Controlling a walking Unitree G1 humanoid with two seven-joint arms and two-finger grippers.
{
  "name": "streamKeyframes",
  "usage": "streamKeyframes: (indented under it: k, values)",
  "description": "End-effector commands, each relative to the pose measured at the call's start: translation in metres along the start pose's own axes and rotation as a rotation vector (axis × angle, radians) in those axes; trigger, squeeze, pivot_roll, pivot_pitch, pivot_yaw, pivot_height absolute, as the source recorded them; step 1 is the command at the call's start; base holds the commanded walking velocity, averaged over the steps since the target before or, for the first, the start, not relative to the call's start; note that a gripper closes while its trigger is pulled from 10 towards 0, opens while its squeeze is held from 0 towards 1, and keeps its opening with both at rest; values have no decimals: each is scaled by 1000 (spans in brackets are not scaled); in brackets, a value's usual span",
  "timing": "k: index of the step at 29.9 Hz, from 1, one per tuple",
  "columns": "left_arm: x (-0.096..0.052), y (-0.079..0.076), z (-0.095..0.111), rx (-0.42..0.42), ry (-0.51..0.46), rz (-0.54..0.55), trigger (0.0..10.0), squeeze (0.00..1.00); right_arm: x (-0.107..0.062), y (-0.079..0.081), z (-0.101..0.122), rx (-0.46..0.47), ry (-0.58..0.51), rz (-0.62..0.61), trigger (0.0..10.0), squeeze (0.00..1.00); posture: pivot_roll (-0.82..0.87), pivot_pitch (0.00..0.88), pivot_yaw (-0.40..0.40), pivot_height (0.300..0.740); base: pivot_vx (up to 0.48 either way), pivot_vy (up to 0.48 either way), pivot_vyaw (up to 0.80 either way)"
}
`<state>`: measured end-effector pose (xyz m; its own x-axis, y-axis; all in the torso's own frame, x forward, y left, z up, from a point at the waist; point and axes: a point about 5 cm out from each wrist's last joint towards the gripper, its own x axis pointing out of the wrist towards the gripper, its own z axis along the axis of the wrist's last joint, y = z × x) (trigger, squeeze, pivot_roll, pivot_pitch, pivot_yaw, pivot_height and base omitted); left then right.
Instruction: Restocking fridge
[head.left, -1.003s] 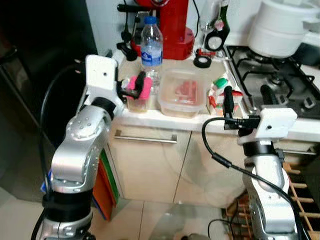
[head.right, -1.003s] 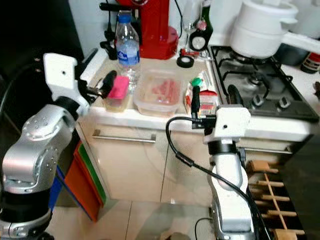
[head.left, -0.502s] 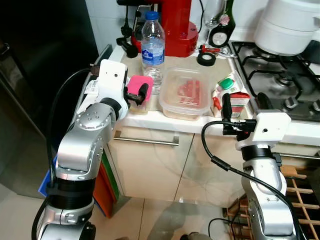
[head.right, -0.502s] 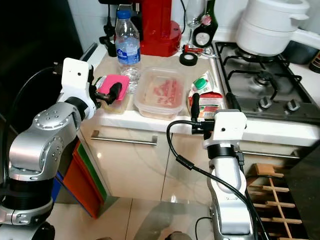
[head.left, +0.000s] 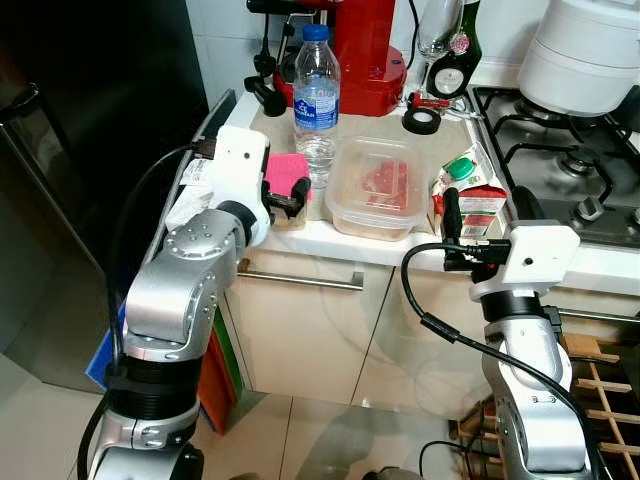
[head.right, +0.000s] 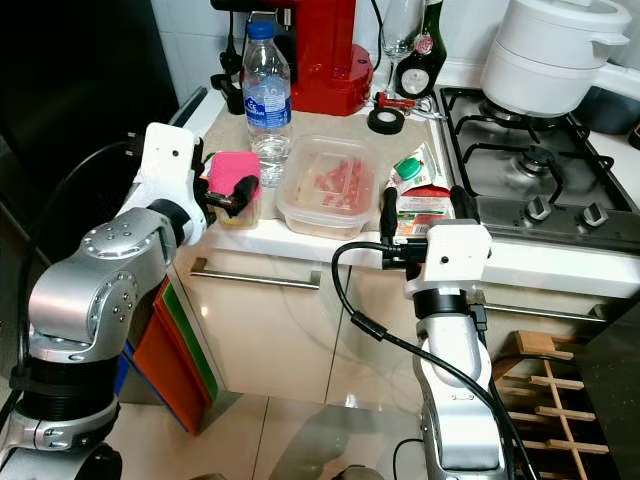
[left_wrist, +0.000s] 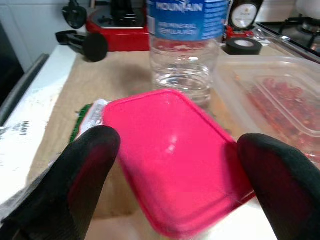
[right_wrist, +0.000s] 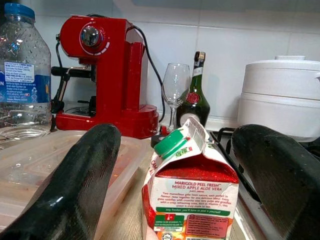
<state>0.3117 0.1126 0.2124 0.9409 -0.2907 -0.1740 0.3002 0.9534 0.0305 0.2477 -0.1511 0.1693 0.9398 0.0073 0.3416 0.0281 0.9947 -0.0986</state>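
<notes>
The pink-lidded tub (left_wrist: 172, 155) sits at the counter's front left corner, and the left gripper (head.left: 282, 193) is right on it, jaws spread wide with one black finger (left_wrist: 82, 170) on either side of the lid. In the left wrist view the lid lies dead ahead between the fingers, turned at a slant, its long side running diagonally across the gap. That slant is what the squeeze turns on: I judge the fingers would meet the lid near its corners, not flat on its sides.

Just behind the tub stands the bottle (head.left: 316, 100), and beside it the clear box (head.left: 378, 187) with red food inside. Further right is the juice carton (right_wrist: 192, 192), upright near the counter edge, next to the hob (head.left: 570, 165). The right gripper (head.left: 482, 215) is lined up on it, jaws also wide, carton centred between them and not yet touched. So each arm has its own item: left nearer the tub, right nearer the carton.

The dark fridge (head.left: 90, 120) stands to the left, closest to the left arm.
</notes>
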Motion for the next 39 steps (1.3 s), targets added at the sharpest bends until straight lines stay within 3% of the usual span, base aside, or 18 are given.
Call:
streamKeyframes:
  k: [1, 14, 21, 25, 26, 27, 32, 39]
  values:
    - [-1, -4, 6, 8, -12, -15, 10000, 0, -1, 0, -4, -3, 18, 1, 10000, 0, -61, 0, 16, 740, 0, 0, 0]
    - [5, -7, -13, -23, 100, -17, 10000, 0, -2, 3, -6, -4, 21, 4, 10000, 0, -64, 0, 21, 740, 0, 0, 0]
    - [12, 5, -12, 16, 91, 25, 10000, 0, -1, 3, -7, -6, 23, 5, 10000, 0, -66, 0, 26, 740, 0, 0, 0]
    - [14, 10, -22, 17, 130, 48, 10000, 0, -2, 3, -8, -8, 25, 6, 10000, 0, -67, 0, 25, 740, 0, 0, 0]
    - [15, 10, -25, 5, 138, 51, 2078, 0, -2, 3, -8, -8, 24, 6, 10000, 0, -68, 0, 25, 740, 0, 0, 0]
    - [17, 11, -27, 6, 138, 49, 0, 0, -1, 3, -9, -9, 24, 7, 10000, 0, -68, 0, 23, 740, 0, 0, 0]
    - [28, 26, -22, 82, 74, 95, 0, 0, -1, 4, -9, -12, 23, 13, 10000, 0, -74, 0, 20, 740, 0, 0, 0]
    - [31, 23, -4, 75, -1, 63, 0, 0, -1, 4, -9, -20, 20, 17, 10000, 0, -80, 0, 19, 740, 0, 0, 0]
